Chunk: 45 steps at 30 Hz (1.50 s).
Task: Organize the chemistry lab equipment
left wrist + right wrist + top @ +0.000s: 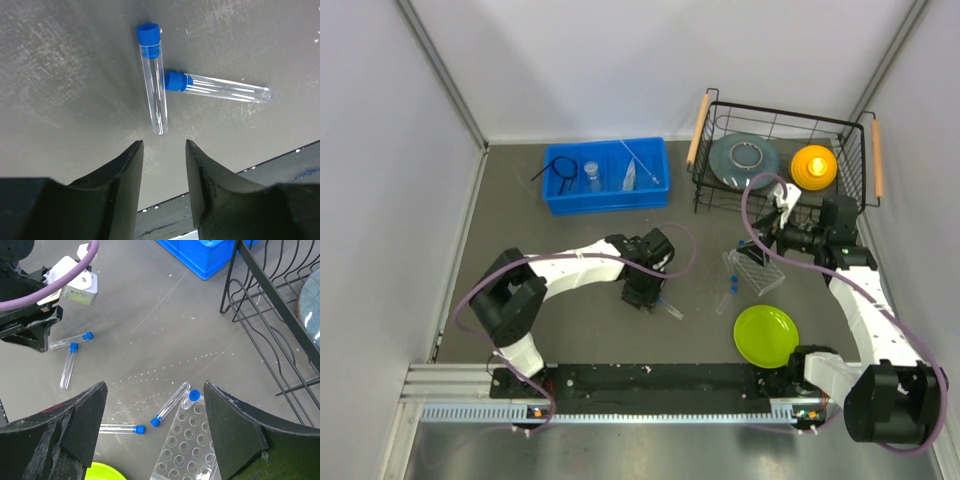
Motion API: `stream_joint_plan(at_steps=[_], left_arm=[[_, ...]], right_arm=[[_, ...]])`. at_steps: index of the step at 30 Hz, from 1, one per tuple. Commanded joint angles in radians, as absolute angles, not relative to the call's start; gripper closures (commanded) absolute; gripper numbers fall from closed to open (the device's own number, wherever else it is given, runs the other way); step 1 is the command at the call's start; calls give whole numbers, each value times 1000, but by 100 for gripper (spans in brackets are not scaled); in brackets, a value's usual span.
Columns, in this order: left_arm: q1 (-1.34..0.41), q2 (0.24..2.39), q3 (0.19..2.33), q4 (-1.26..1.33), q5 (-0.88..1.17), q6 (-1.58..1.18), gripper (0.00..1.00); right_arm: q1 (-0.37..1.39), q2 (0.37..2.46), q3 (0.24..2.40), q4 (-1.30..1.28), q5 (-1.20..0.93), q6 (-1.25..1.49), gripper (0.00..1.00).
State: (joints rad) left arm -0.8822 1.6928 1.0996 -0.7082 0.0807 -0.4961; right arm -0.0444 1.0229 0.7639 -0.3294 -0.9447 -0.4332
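My left gripper (645,292) (163,143) is open and empty, low over the table. Just beyond its tips lie two clear tubes with blue caps, one lengthwise (154,80) and one crosswise (220,89), its cap touching the other's side. My right gripper (760,245) (155,387) is open and empty above the clear tube rack (757,265) (192,445). One capped tube (194,395) stands in the rack's far corner hole. Another tube (171,404) lies against the rack's edge, and one more (120,429) lies to its left.
A blue bin (605,175) at the back holds a small jar (592,177), a black ring (563,168) and a clear packet (632,175). A wire basket (780,125) holds a grey dish (744,157) and an orange bowl (814,166). A lime-green plate (766,335) lies near the rack.
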Motion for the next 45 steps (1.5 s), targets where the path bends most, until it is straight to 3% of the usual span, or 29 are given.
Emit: stream_joint_plan(at_steps=[1,11,15,32,36,45], left_arm=[[-887,1727,1152,-707,54,-514,60],[-890,1796,1203,-732,17,-526,61],[-891,1833,1221,-755,9,-537,72],[-888,1790,1212,-782,-215,-540,85],[-888,1703,1160,-687,-187,-497,88],[-890,1415,933,-267,35,-394,89]], right_arm=[[-51,1011,759,-311,-982,-476,21],[-51,1015,749,-310,-977,-499,20],[-51,1015,746,-310,-977,-500,20],[-51,1023,733,-318,-1040,-509,17],[-51,1037,723,-305,-1179,-492,14],[-49,1074,715,-232,-1284,-374,15]])
